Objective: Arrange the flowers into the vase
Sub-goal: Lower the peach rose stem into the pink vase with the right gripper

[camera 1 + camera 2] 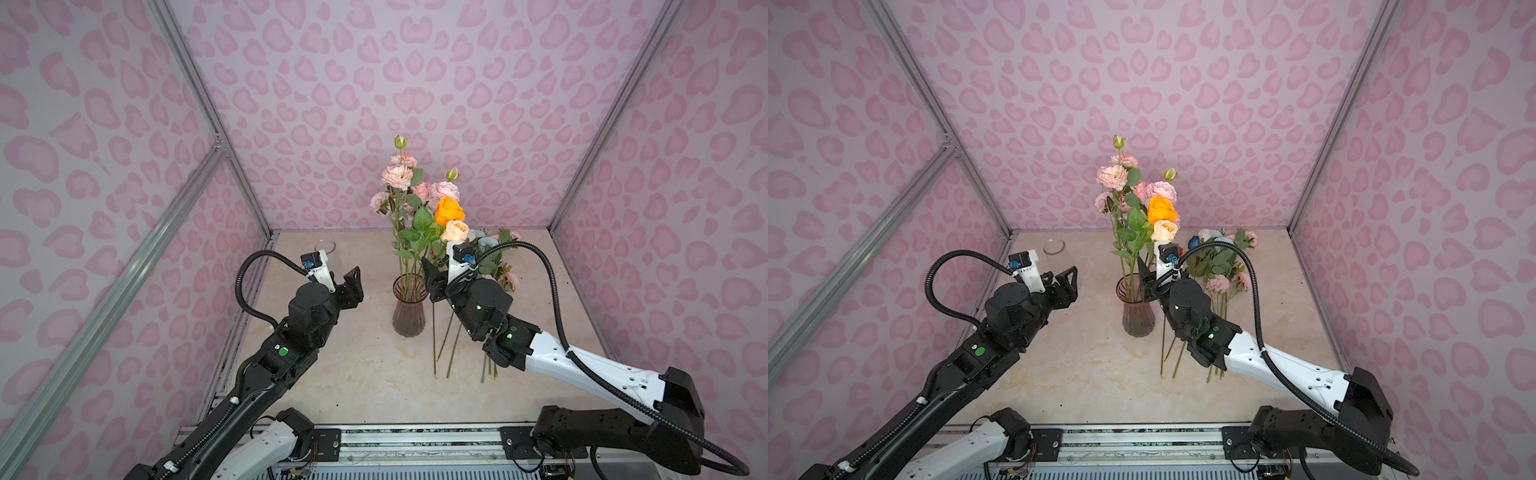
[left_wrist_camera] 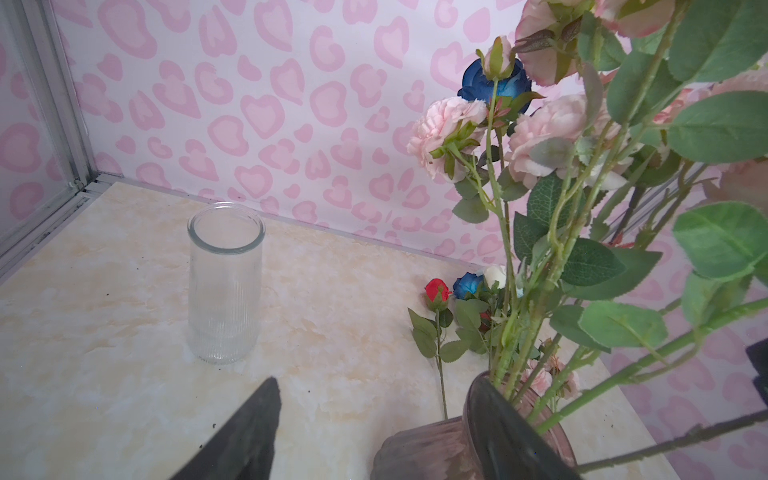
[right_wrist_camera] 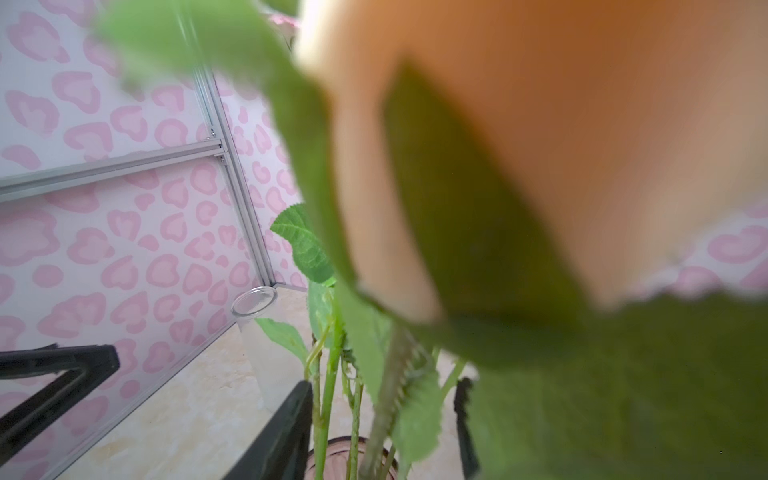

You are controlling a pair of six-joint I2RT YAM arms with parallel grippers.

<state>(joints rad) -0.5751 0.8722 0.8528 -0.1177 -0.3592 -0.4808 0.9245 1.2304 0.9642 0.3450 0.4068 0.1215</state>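
Left arm, mostly black, and white-shelled right arm each carry a ribbed black cable, green status lights and blue-plugged white wrist cameras; screw holes dot the shell.

No text, label or number seems readable anywhere, even in blurred close-ups.
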